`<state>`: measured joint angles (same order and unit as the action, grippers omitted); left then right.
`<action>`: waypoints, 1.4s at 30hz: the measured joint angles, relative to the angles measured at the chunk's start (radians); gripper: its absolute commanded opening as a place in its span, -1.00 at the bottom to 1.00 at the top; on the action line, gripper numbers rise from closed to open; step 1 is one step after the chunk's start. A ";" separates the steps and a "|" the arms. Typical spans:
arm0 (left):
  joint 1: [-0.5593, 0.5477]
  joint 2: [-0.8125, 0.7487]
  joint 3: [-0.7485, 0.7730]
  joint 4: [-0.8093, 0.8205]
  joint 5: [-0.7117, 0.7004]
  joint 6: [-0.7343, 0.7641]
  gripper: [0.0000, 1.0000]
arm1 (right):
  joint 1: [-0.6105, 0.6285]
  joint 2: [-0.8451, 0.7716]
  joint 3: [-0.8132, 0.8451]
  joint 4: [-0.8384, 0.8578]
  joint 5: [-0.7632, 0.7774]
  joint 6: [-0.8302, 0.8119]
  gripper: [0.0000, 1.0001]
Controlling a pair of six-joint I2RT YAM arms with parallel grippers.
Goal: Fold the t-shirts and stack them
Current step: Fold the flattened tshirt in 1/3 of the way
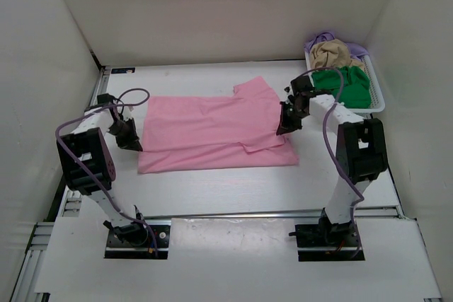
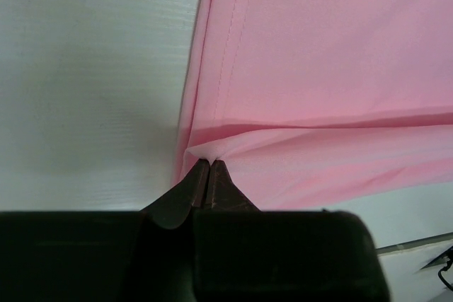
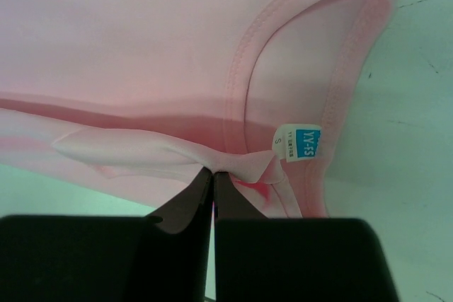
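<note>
A pink t-shirt (image 1: 212, 129) lies spread across the middle of the table, partly folded lengthwise, one sleeve sticking out at the back right. My left gripper (image 1: 134, 143) is shut on the shirt's left edge, pinching a fold of pink cloth (image 2: 297, 167) at its tips (image 2: 209, 162). My right gripper (image 1: 287, 126) is shut on the shirt's right edge near the collar; its tips (image 3: 213, 172) pinch a fold beside the neckline and a blue size label (image 3: 299, 143). Green (image 1: 343, 86), tan (image 1: 336, 53) and lavender (image 1: 322, 37) t-shirts sit bunched in the basket.
A white mesh basket (image 1: 377, 100) stands at the back right corner against the wall. White walls enclose the table on the left, back and right. Purple cables loop from both arms.
</note>
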<state>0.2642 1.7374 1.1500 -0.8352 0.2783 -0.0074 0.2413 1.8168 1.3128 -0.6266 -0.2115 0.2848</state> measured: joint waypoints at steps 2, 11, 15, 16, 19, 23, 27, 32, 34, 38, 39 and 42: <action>-0.002 0.016 0.005 0.000 0.000 0.000 -0.80 | -0.001 0.026 0.010 -0.004 0.000 0.000 -1.00; -0.016 0.075 0.058 0.009 -0.001 0.000 -0.70 | -0.013 0.133 0.103 -0.008 0.007 0.000 -1.00; -0.017 0.088 0.075 0.009 0.000 0.000 -0.70 | -0.015 0.166 0.118 -0.011 0.006 -0.002 -1.00; -0.017 0.089 0.079 0.010 0.003 -0.001 -0.70 | -0.017 0.172 0.118 -0.011 0.006 -0.001 -1.00; -0.017 0.087 0.101 0.008 0.026 0.000 -0.72 | -0.021 0.182 0.118 -0.016 0.007 -0.001 -1.00; -0.017 0.068 0.123 0.013 0.069 0.000 -0.77 | -0.024 0.182 0.118 -0.021 0.008 -0.002 -1.00; -0.019 0.051 0.133 0.017 0.096 0.000 -0.79 | -0.026 0.182 0.118 -0.023 0.011 -0.002 -1.00; -0.021 0.064 0.144 0.020 0.096 0.000 -0.72 | -0.035 0.182 0.118 -0.023 0.011 -0.002 -1.00; -0.023 0.084 0.161 0.020 0.095 0.000 -0.57 | -0.039 0.182 0.118 -0.023 0.008 -0.002 -0.97; -0.025 0.117 0.190 0.021 0.072 0.003 -0.06 | -0.043 0.182 0.118 -0.023 0.013 0.006 -0.06; -0.024 0.123 0.196 0.024 0.062 0.002 0.00 | -0.043 0.182 0.118 -0.023 0.020 0.002 0.03; -0.021 0.129 0.219 0.026 0.035 0.004 0.17 | -0.045 0.182 0.122 -0.029 0.034 0.003 0.22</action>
<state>0.2432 1.8668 1.3689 -0.8097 0.3134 -0.0036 0.1967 1.9984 1.4353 -0.6559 -0.1780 0.2882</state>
